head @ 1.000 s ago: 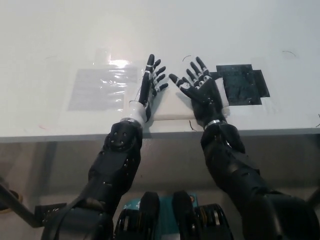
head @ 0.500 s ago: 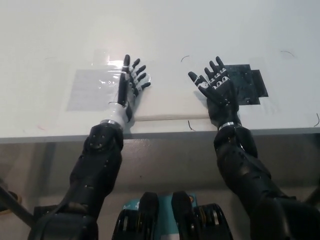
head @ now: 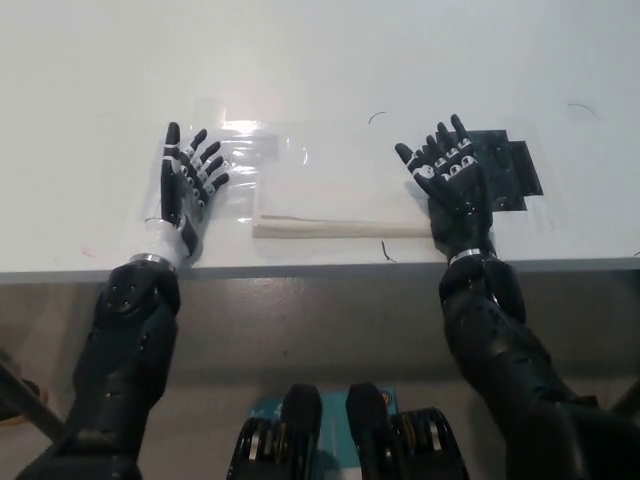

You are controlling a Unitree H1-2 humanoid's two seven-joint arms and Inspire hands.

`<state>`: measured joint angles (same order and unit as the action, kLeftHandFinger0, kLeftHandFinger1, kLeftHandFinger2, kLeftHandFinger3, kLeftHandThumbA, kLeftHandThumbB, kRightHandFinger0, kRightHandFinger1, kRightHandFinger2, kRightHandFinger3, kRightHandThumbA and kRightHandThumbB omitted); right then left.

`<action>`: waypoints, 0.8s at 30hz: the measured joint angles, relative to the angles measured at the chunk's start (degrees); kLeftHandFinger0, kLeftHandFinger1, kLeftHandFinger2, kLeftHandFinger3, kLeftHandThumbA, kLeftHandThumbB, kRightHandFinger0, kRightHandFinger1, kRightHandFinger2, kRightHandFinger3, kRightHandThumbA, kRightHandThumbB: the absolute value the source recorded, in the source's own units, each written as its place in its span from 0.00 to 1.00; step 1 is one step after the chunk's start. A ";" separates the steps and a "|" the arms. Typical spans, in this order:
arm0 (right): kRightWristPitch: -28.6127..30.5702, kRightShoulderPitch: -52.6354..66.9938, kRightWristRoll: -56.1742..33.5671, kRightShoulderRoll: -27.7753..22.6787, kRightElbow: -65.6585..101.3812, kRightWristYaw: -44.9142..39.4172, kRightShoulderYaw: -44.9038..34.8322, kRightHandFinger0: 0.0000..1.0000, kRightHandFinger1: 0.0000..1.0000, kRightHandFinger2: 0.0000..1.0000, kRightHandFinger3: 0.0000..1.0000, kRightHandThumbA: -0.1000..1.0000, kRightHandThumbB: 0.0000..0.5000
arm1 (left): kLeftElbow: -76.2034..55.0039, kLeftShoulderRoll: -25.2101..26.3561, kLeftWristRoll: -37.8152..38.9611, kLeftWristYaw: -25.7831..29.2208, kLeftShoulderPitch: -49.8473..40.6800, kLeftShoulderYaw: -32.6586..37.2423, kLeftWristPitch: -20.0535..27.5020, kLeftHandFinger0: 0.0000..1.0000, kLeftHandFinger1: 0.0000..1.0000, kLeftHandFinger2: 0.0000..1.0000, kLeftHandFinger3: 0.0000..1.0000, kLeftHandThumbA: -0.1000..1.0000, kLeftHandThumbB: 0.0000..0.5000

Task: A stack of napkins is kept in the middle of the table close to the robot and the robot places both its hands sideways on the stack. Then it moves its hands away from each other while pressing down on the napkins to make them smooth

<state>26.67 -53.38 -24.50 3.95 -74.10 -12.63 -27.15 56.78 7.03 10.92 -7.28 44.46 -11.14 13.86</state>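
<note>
The stack of napkins point(head: 335, 195) lies flat on the white desk point(head: 320, 70), close to the desk's near edge and about midway along it. Its long axis runs left to right, parallel to that near edge, and the layered side of the stack shows as a pale band facing the robot. The top sheet looks smooth and nearly the same white as the desk, so its far edge is hard to make out.

The left hand point(head: 185, 185) stands sideways on a clear plastic sheet point(head: 215, 165) that is taped to the desk, just beside the left end of the stack and apart from it. Its fingers are spread and point toward the far edge; it holds nothing. The right hand point(head: 452, 178) sits at the right end of the stack, fingers apart and pointing away from the robot, palm turned downward, also holding nothing. Whether its lower edge touches the napkins cannot be told. It overlaps the near-left part of a patch of black tape point(head: 505, 170) stuck to the desk.

The desk top is glossy white, with a bright glare on the plastic sheet and a few thin dark marks point(head: 375, 117) scattered on it. Below the near edge the desk's front is grey.
</note>
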 measured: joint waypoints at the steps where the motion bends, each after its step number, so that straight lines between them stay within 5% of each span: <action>1: -0.05 0.88 -0.31 0.04 2.10 -0.33 -0.13 1.00 1.00 1.00 1.00 1.00 0.33 | -1.41 0.12 0.03 -0.03 -0.65 0.07 -0.69 1.00 1.00 1.00 1.00 1.00 0.40; 7: -1.62 8.40 -0.46 1.23 16.34 -0.71 1.36 1.00 1.00 1.00 1.00 1.00 0.40 | -5.62 0.24 0.07 -0.02 -2.50 0.25 -2.51 1.00 1.00 1.00 1.00 1.00 0.42; 9: -2.43 11.33 -0.32 1.81 20.93 -0.57 2.26 1.00 1.00 1.00 1.00 1.00 0.56 | -6.89 0.14 0.05 -0.01 -3.18 0.34 -2.81 1.00 1.00 1.00 1.00 1.00 0.33; 11: -2.93 13.56 -0.26 2.20 24.60 -0.47 3.06 1.00 1.00 1.00 1.00 1.00 0.60 | -7.87 -0.06 0.04 0.00 -3.77 0.43 -3.03 1.00 1.00 1.00 1.00 1.00 0.32; 14: -3.87 17.40 -0.09 2.86 31.04 -0.26 4.50 1.00 1.00 1.00 1.00 1.00 0.49 | -9.95 -0.61 0.03 0.00 -5.11 0.70 -3.42 1.00 1.00 1.00 1.00 1.00 0.35; 21: -6.05 24.92 0.42 3.85 45.49 0.01 8.26 1.00 1.00 1.00 1.00 1.00 0.58 | -18.36 -2.01 -0.27 -0.02 -10.33 2.17 -4.61 1.00 1.00 1.00 1.00 1.00 0.41; 24: -6.98 28.39 1.13 4.03 51.98 0.07 10.06 1.00 1.00 1.00 1.00 1.00 0.45 | -24.65 -2.52 -0.80 -0.03 -14.55 3.59 -5.17 1.00 1.00 1.00 1.00 1.00 0.50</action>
<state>19.69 -24.98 -23.37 7.98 -22.12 -12.57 -17.09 32.13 4.51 10.12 -7.30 29.91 -7.55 8.70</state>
